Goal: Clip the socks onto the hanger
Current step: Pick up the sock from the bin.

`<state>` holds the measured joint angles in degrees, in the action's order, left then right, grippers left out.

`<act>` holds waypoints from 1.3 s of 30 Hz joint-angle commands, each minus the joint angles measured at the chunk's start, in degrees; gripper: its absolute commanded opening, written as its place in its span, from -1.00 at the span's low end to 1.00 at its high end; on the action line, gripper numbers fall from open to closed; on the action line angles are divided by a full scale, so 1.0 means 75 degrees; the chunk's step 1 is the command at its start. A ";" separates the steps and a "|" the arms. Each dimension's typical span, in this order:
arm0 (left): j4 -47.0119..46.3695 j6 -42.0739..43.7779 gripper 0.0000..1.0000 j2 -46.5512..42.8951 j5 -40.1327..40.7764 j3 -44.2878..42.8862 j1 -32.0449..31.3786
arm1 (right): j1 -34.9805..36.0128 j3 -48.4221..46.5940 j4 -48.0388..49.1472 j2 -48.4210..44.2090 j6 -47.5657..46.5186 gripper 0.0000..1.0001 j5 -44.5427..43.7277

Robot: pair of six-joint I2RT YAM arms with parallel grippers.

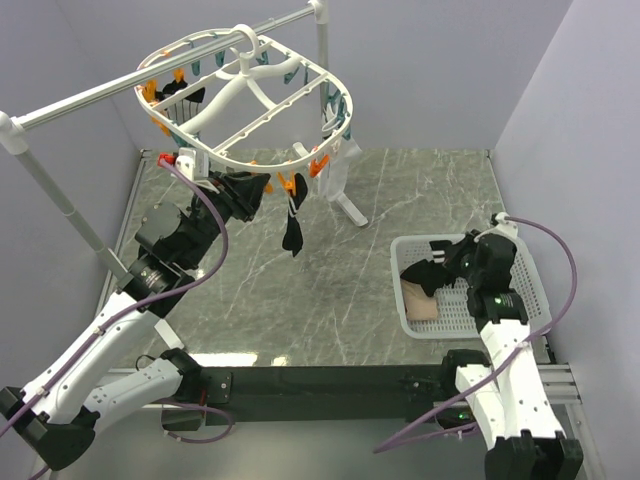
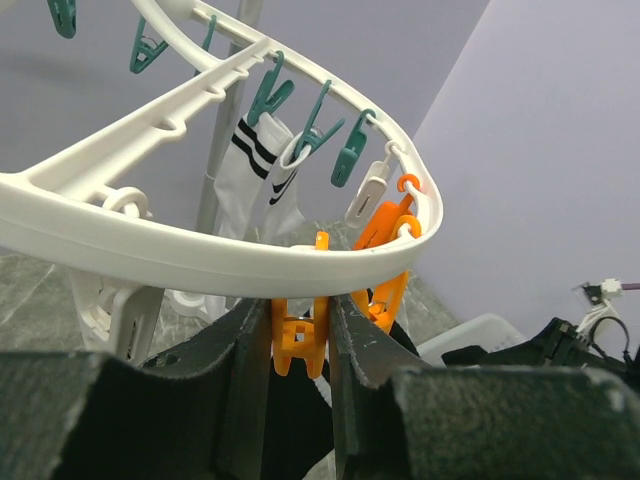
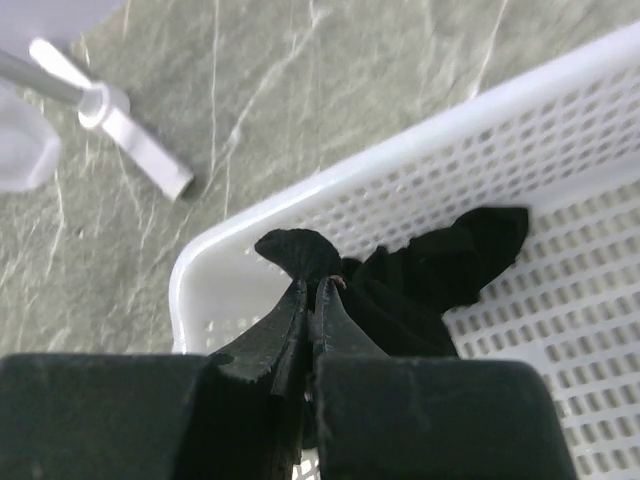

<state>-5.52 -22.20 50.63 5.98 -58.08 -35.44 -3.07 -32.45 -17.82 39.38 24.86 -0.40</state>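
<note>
Two claws are gripping at once. The left claw [image 2: 300, 318] is pressing its fingers [image 2: 245, 350] together on an orange clip [image 2: 298, 345], which is hanging just under the near rim of the hanger [image 2: 200, 245]. Whether any cloth is sitting in that clip, the wrist view is not showing. Further along the rim, teal clips [image 2: 268, 95] are holding a white sock with black stripes [image 2: 245, 170], and a black sock [image 1: 293, 232] is dangling from the near edge. The hanger itself is hanging by its hook from the rail [image 1: 100, 95], above the far left of the tabletop [image 1: 330, 290].

The right claw [image 3: 310, 290] is pinching a fold of another black sock [image 3: 430, 270], which is lying in the white basket [image 3: 400, 160] on the right. A pinkish-beige sock [image 1: 425, 307] is lying beside it in the basket.
</note>
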 commanded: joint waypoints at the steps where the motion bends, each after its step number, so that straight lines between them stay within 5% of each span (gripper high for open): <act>1: -0.0401 -0.0111 -0.53 0.0034 -0.0152 -0.0013 0.0038 | 0.0081 0.0119 -0.0050 0.0538 0.0306 -0.93 0.0685; 13: -0.0389 -0.0087 -0.53 0.0128 -0.0152 -0.0037 0.0050 | 0.0292 -0.0899 -0.1231 0.1570 0.0072 0.10 0.0066; 16: -0.0412 -0.0111 -0.53 0.0140 -0.0164 -0.0025 0.0061 | 0.0292 -0.1251 -0.1338 0.1535 -0.0069 0.22 0.0066; 27: -0.0401 -0.0099 -0.53 0.0151 -0.0176 -0.0048 0.0062 | 0.0292 -0.1135 -0.1267 0.1992 0.0001 0.27 -0.0763; 30: -0.0401 -0.0099 -0.53 0.0163 -0.0199 -0.0060 0.0062 | 0.0211 -0.1158 -0.1805 0.2109 0.0773 0.26 -0.1676; 39: -0.0389 -0.0099 -0.53 0.0116 -0.0188 -0.0037 0.0073 | -0.0048 -0.0666 -0.2065 0.2015 0.1701 0.24 -0.1739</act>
<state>-5.82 -22.22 51.66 5.61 -58.08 -35.20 -2.90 -38.33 -32.34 54.92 34.57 -11.05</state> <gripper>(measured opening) 0.295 0.622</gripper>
